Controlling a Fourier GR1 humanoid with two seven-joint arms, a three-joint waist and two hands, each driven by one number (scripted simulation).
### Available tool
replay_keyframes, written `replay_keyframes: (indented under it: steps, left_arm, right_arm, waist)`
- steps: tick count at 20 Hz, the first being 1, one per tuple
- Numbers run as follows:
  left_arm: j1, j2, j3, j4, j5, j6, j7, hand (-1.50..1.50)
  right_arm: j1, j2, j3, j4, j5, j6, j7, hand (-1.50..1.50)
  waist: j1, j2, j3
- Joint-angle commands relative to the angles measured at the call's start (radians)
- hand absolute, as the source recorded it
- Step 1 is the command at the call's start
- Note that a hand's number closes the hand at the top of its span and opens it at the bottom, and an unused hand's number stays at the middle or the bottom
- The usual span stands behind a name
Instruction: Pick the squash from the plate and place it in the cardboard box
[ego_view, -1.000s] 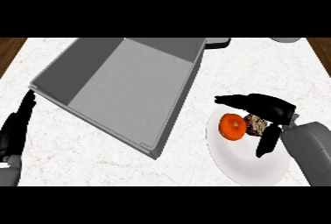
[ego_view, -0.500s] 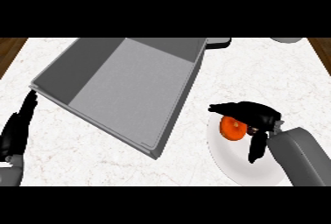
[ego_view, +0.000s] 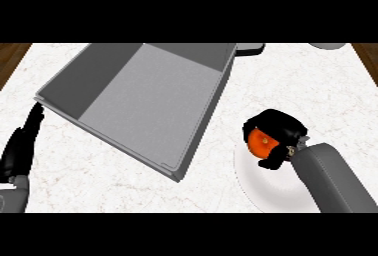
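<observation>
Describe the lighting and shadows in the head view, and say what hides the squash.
Head view: even, soft light, no glare on the counter; the box shows a lighter floor and darker walls; the right hand curls round the squash, hiding only its edges above the plate.

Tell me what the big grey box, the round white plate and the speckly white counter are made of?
The big grey box looks like matte board, maybe cardboard: flat, dull walls with no shine. The round white plate seems smooth ceramic or plastic; its plain, even white leaves that open. The speckly white counter looks like polished stone such as marble, judging by its faint veins.
</observation>
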Motion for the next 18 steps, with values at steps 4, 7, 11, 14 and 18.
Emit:
replay_keyframes:
  steps: [4, 7, 11, 14, 18]
  left_arm:
    - [0.039, 0.007, 0.032, -0.032, -0.003, -0.022, -0.013, 0.00]
    - [-0.032, 0.002, 0.024, 0.054, -0.008, -0.032, -0.033, 0.00]
    - [-0.105, -0.003, 0.038, 0.101, -0.018, -0.019, 0.006, 0.00]
    - [-0.003, -0.028, 0.000, -0.047, -0.030, -0.024, 0.050, 0.00]
    - [0.027, 0.006, 0.033, -0.060, -0.011, -0.047, 0.035, 0.00]
  right_arm:
    - [-0.049, 0.032, -0.057, 0.037, 0.068, -0.134, 0.044, 1.50]
    - [-0.259, 0.068, -0.104, 0.226, 0.100, -0.160, 0.104, 1.50]
    - [-0.253, 0.036, -0.132, 0.172, 0.129, -0.257, 0.115, 1.50]
    - [-0.252, 0.022, -0.162, 0.141, 0.135, -0.308, 0.124, 1.50]
    - [-0.272, 0.003, -0.219, -0.032, 0.062, -0.295, 0.108, 1.50]
  waist:
    - [0.000, 0.000, 0.001]
    - [0.010, 0.007, 0.001]
    - [-0.006, 0.005, 0.001]
    - [0.002, 0.000, 0.002]
    - [-0.005, -0.006, 0.002]
